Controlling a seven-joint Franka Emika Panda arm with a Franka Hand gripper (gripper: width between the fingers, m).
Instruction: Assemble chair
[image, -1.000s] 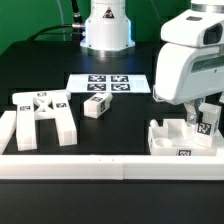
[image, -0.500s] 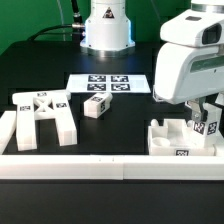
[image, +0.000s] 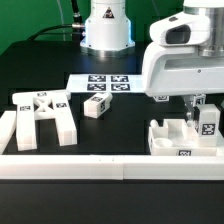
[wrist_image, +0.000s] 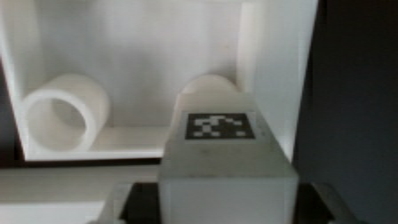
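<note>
Evidently the gripper (image: 206, 108) clasps a matte-white chair block (wrist_image: 222, 160) (black-and-white tags on its sides).

Counter (image: 120, 125) black. Leg frame (image: 45, 118), small block (image: 97, 106), slab (image: 165, 140): matte white, black-and-white square tags. Tall block (image: 207, 124): same white, tags on several sides, pattern blurred in wrist view. Marker board (image: 108, 84) white, tagged. Robot arm (image: 185, 60) glossy white. Backdrop possibly dark green.
</note>
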